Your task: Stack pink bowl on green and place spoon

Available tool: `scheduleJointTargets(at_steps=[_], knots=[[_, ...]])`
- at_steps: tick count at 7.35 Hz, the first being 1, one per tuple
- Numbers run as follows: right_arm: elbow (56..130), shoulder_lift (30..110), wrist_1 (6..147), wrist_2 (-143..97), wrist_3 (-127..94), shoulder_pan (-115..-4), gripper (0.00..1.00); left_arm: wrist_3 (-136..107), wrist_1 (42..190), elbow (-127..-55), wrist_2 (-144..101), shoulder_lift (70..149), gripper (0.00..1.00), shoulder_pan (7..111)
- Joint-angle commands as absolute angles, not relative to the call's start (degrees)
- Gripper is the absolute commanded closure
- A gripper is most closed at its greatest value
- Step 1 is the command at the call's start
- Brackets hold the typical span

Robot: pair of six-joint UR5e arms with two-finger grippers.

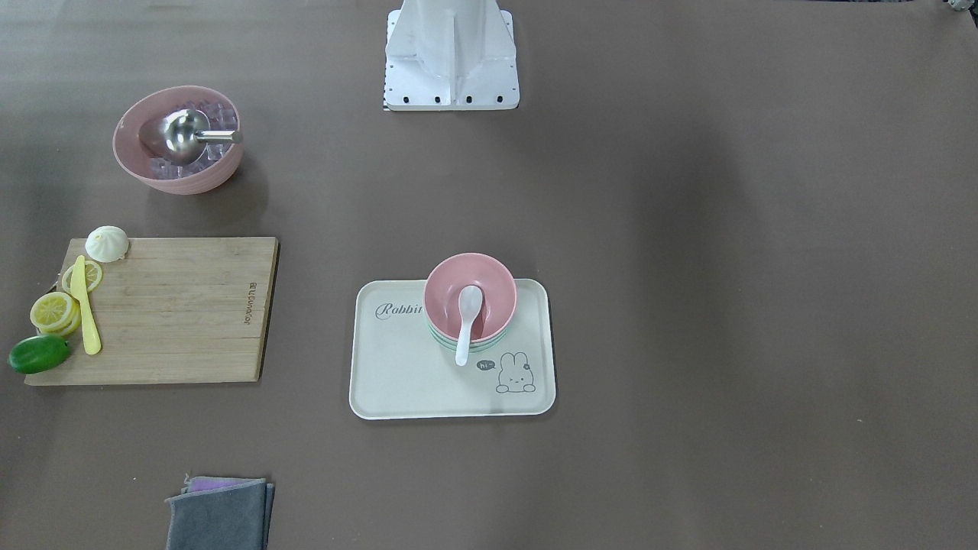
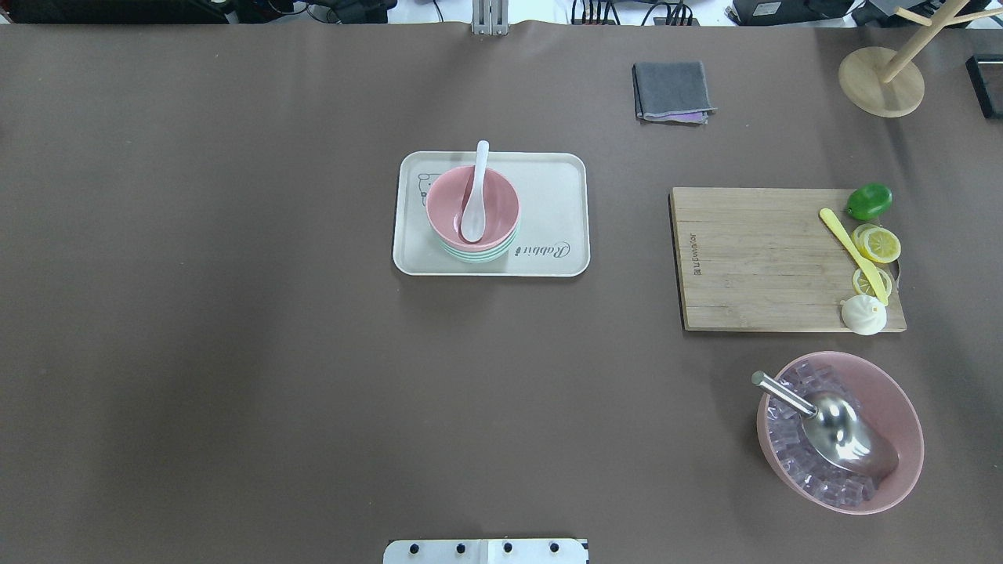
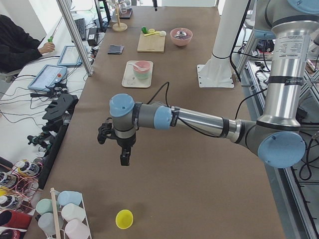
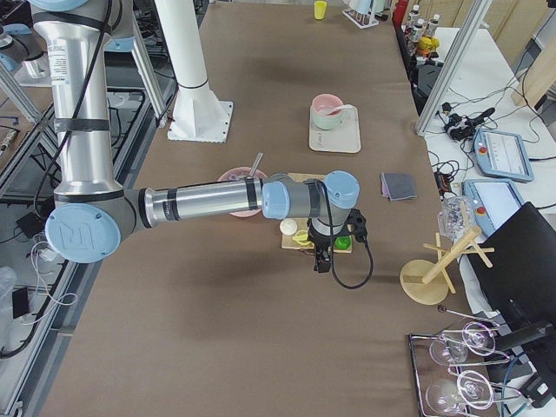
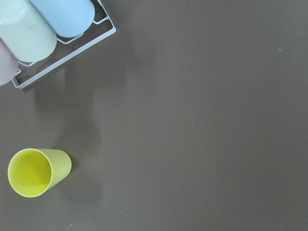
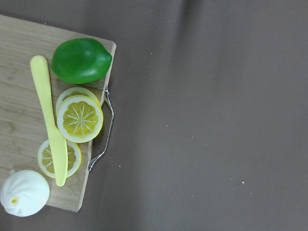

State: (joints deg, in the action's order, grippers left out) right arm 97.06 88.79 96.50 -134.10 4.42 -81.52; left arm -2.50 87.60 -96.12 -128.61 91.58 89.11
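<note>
The pink bowl (image 1: pixel 489 289) sits nested on the green bowl (image 1: pixel 457 344), whose side shows below it, on a cream rabbit tray (image 1: pixel 397 378). A white spoon (image 1: pixel 465 325) lies in the pink bowl, its handle over the rim. The stack also shows in the overhead view (image 2: pixel 501 205). Neither gripper is near it. The left gripper (image 3: pixel 124 158) hangs over bare table far from the tray, near a yellow cup (image 3: pixel 124 218). The right gripper (image 4: pixel 322 263) hangs over the cutting board's end. I cannot tell whether either is open or shut.
A wooden cutting board (image 2: pixel 752 258) holds a lime (image 2: pixel 868 201), lemon slices, a yellow knife and a bun. A large pink bowl (image 2: pixel 901 407) holds ice cubes and a metal scoop. A grey cloth (image 2: pixel 672 90), a wooden stand (image 2: pixel 881 82) and a cup rack (image 5: pixel 43 29) are nearby.
</note>
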Motion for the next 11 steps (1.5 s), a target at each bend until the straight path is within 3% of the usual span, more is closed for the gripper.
scheduleJointTargets(at_steps=[1,11], knots=[[97.4,90.9,96.4,-134.6,4.4,-83.8,0.00,-2.4,93.7,-92.1,-129.6,90.7,0.02,89.1],[100.0,93.9,96.3,-136.8,4.4,-88.0,0.00,-2.5,93.6,-92.3,-134.5,90.6,0.02,89.1]])
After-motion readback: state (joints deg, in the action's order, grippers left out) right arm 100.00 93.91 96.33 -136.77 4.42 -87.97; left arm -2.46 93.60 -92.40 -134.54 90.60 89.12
